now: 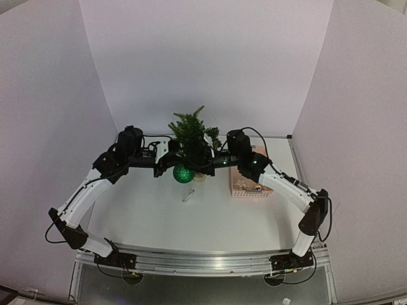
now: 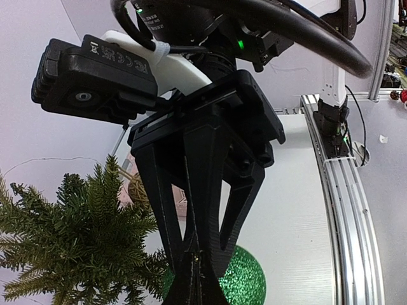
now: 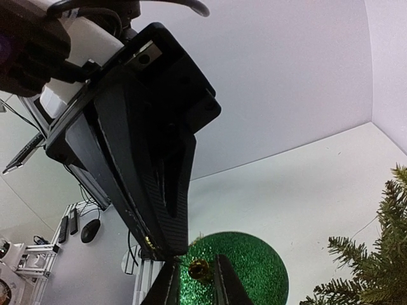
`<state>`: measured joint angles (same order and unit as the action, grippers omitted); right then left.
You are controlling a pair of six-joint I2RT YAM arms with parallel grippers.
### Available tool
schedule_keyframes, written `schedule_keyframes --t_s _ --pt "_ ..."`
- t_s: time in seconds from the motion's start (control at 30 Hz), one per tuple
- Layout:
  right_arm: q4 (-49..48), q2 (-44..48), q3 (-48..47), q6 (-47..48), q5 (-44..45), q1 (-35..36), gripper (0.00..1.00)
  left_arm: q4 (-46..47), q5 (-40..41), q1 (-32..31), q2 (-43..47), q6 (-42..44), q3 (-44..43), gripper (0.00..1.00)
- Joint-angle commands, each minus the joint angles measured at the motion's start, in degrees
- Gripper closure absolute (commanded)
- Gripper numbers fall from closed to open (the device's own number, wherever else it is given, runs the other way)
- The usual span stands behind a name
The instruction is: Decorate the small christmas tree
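Location: small christmas tree (image 1: 191, 133) stands at the back middle of the bench (image 1: 146, 216), both arms meeting in front of it, pink basket (image 1: 251, 185) just to its right
Axis: long axis vertical, tip pointing straight up, branches fanning outward; its foot is largely hidden behind the arms
Handling: likely very light and easy to tip; the needle branches look springy and should give under a push without breaking
Where to hold: low on the stem or at the foot to steady it; an outer branch tip suits a hanging loop
Left tool (image 2: 198, 279): clenched above the green glitter bauble (image 1: 183, 173); anything pinched cannot be seen
Right tool (image 3: 198, 289): fingers narrowly flank the bauble's gold cap (image 3: 200, 270); contact cannot be told
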<state>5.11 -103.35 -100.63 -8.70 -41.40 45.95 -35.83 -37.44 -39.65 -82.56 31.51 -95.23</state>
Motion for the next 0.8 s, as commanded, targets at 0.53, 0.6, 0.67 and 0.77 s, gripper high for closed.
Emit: schedule_keyframes --t_s 0.53,0.6,0.67,0.77 --pt "-4.58 2.83 3.03 -1.70 6.12 0.34 1.00 0.75 2.90 0.12 0.48 -0.82 -1.05 1.00" --pt "-4.58 4.07 4.84 -1.69 7.15 0.36 1.00 0.73 3.42 0.19 0.89 -0.73 -0.47 1.00" --pt "-4.58 5.04 6.23 -2.22 7.63 0.32 1.00 0.47 3.74 0.19 1.08 -0.63 -0.07 1.00" --pt "-4.58 6.06 7.58 -2.85 8.74 0.32 1.00 -0.01 4.58 0.19 0.86 -0.86 0.32 1.00"
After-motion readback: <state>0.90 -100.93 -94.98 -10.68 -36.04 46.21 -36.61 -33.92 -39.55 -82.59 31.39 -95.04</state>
